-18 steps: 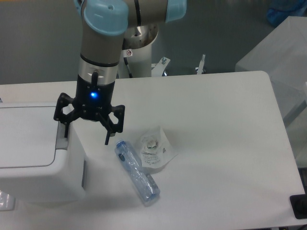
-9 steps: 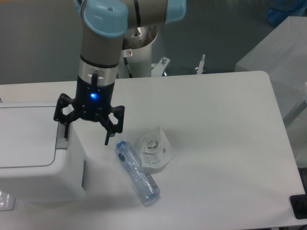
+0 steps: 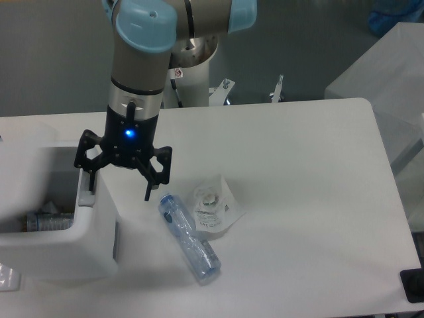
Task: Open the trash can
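Observation:
The white boxy trash can (image 3: 93,245) stands at the table's left edge with its lid (image 3: 23,132) swung up toward the left, so the inside shows. A crushed clear bottle (image 3: 46,220) lies in the bin. My gripper (image 3: 119,187) hangs open over the can's right rim. Its left finger (image 3: 89,180) points down at the grey push tab (image 3: 85,197), and its right finger (image 3: 151,189) hangs just outside the can's right wall. Nothing is held.
A clear plastic bottle (image 3: 190,238) lies on the table right of the can, with a white packet (image 3: 213,207) beside it. A black object (image 3: 412,285) sits at the table's front right corner. Crumpled clear plastic (image 3: 6,278) shows at the lower left.
The trash can's lid was flat and shut in both earlier frames and has now sprung open, baring the inside. The gripper has stayed in place.

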`<state>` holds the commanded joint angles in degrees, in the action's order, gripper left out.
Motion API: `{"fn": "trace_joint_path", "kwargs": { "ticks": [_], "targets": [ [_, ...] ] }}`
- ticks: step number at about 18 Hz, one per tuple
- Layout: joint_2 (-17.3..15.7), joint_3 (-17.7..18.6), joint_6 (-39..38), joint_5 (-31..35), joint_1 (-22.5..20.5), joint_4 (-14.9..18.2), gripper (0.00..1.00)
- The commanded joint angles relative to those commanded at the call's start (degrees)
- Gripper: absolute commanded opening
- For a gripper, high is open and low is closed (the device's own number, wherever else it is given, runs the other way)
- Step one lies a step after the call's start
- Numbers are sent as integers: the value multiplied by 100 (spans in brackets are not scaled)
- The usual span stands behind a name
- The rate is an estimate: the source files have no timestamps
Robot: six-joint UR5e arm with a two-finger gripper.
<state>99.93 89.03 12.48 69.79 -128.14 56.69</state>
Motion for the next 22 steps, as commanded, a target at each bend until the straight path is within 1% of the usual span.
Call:
{"fn": "trace_joint_path", "kwargs": {
  "ticks": [2, 4, 6, 9, 11, 13, 15, 16, 18, 19, 22],
  "targets": [
    [0, -9, 0, 0, 0, 0, 100],
    [0, -96, 9, -9, 0, 0, 100],
    [-9, -280, 26, 0, -9, 0, 100],
    [9, -676, 88, 96, -61, 0, 100],
    [9, -852, 105, 306, -192, -17, 100],
    [0, -949, 219, 884, -255, -18, 100],
    [-17, -932, 578, 1719, -325, 35, 100],
    [-26, -923, 754, 1966, -351, 61, 100],
    [-18, -905, 1106, 2179, -404, 88, 100],
    [-26, -870, 1290, 2232, -509, 97, 100],
    [-79, -774, 1774, 2267, -685, 149, 100]
  ]
}}
